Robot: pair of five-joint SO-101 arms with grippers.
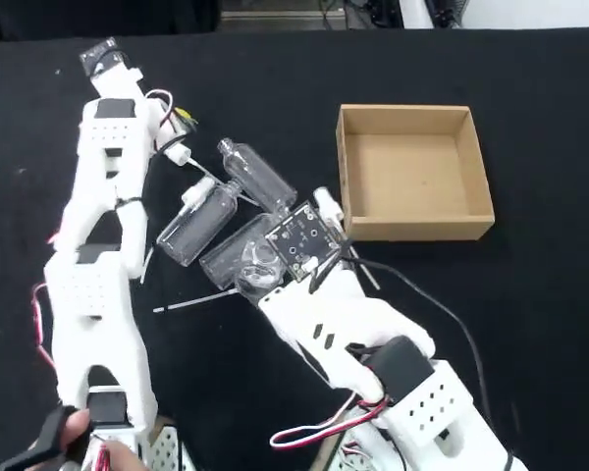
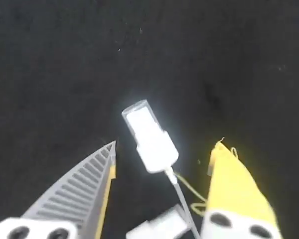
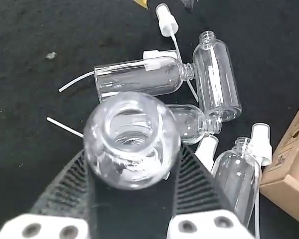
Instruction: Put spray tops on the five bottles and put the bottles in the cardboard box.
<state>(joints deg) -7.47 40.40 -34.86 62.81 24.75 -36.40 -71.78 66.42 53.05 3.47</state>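
Left end effector (image 2: 166,145) seemingly astride sprayer (image 2: 148,137)

Your left arm (image 1: 98,245) runs up the left side of the frame. Its tool (image 1: 177,134) is at upper left, just beside a white spray top (image 1: 181,154) on the black surface (image 1: 530,324). Your right arm (image 1: 373,343) comes in from lower right, and its tool (image 1: 267,277) is at centre with a clear bottle (image 1: 256,261) at its tip. Just above lie an open-necked bottle (image 1: 260,179), a second bottle (image 1: 194,226) and a third bottle (image 1: 232,255). A cardboard box (image 1: 412,231) stands right of centre, with another spray top (image 1: 325,204) beside its left wall.
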